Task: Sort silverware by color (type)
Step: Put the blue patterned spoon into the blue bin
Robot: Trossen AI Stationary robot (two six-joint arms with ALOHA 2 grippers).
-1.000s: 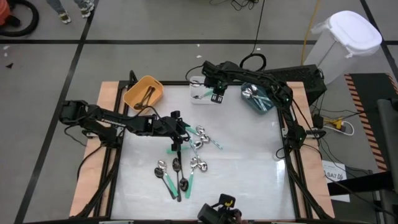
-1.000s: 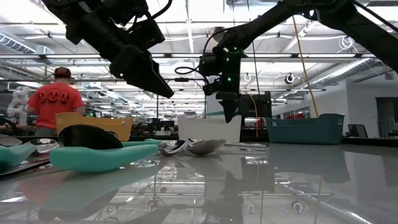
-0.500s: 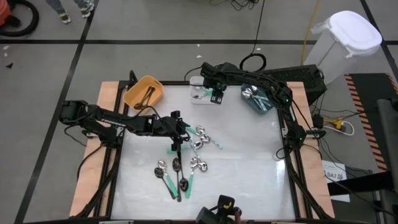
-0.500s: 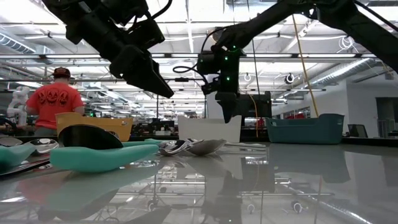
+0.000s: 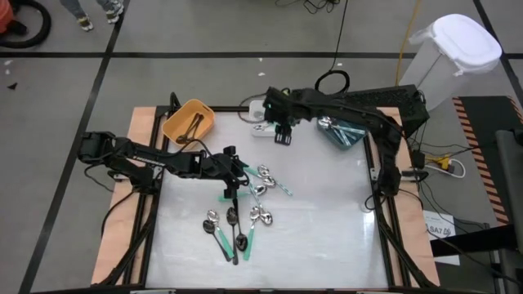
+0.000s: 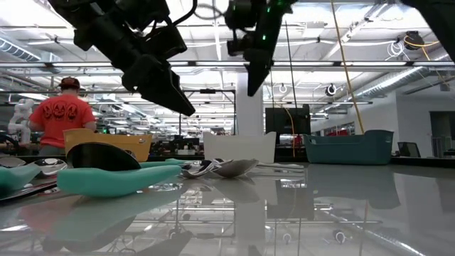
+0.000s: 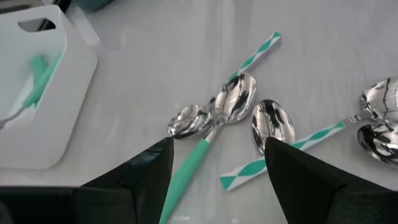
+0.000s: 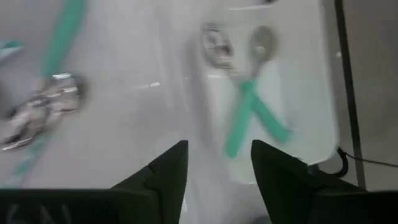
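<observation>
Several spoons (image 5: 261,181) lie in a loose pile at mid-table, and more (image 5: 233,229) lie toward the near edge, with mint-green or black handles. My left gripper (image 5: 234,181) hangs open above the pile. In the left wrist view (image 7: 217,142) its fingers stand either side of a mint-handled spoon (image 7: 205,146) without touching it. My right gripper (image 5: 283,133) is open and raised beside the white bin (image 5: 258,124). The right wrist view (image 8: 217,149) shows two mint-handled spoons (image 8: 249,115) crossed inside that bin.
An orange bin (image 5: 188,121) with dark-handled pieces stands at the far left. A teal bin (image 5: 339,131) holding silver pieces stands at the far right. A person in a red shirt (image 6: 64,114) is in the room beyond the table. Bare table lies toward the near right.
My right gripper has risen well above the table beside the white bin and shifted slightly toward the near edge. My left gripper and the spoons have kept still.
</observation>
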